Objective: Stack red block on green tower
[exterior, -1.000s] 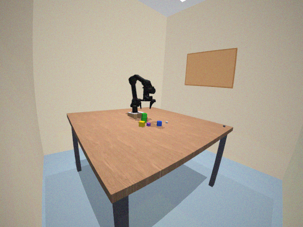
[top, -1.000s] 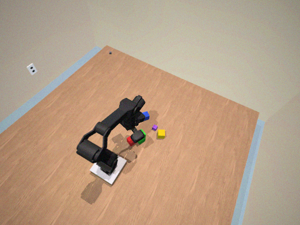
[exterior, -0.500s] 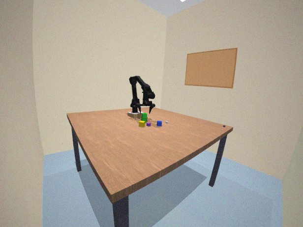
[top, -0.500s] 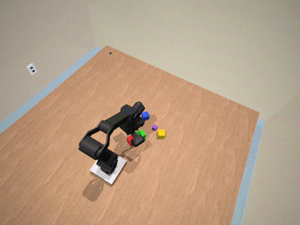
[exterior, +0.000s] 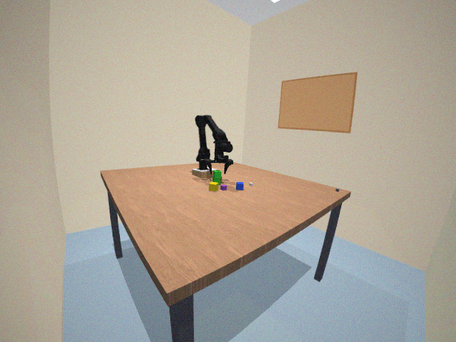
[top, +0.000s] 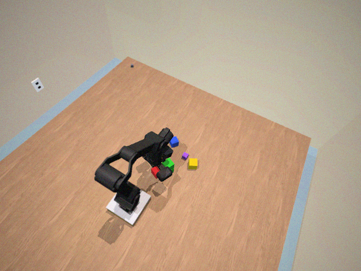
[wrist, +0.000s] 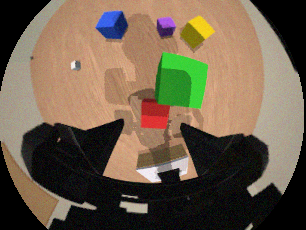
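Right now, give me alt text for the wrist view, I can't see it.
Open black gripper above a red block beside a larger-looking green tower; blue, purple and yellow blocks lie beyond on wood.

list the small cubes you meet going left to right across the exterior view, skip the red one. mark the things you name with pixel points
yellow cube (top: 193, 163) (exterior: 213, 186) (wrist: 197, 32) → purple cube (top: 184, 156) (exterior: 223, 187) (wrist: 166, 26) → blue cube (top: 174, 142) (exterior: 240, 186) (wrist: 112, 25) → white cube (exterior: 251, 184) (wrist: 75, 65)
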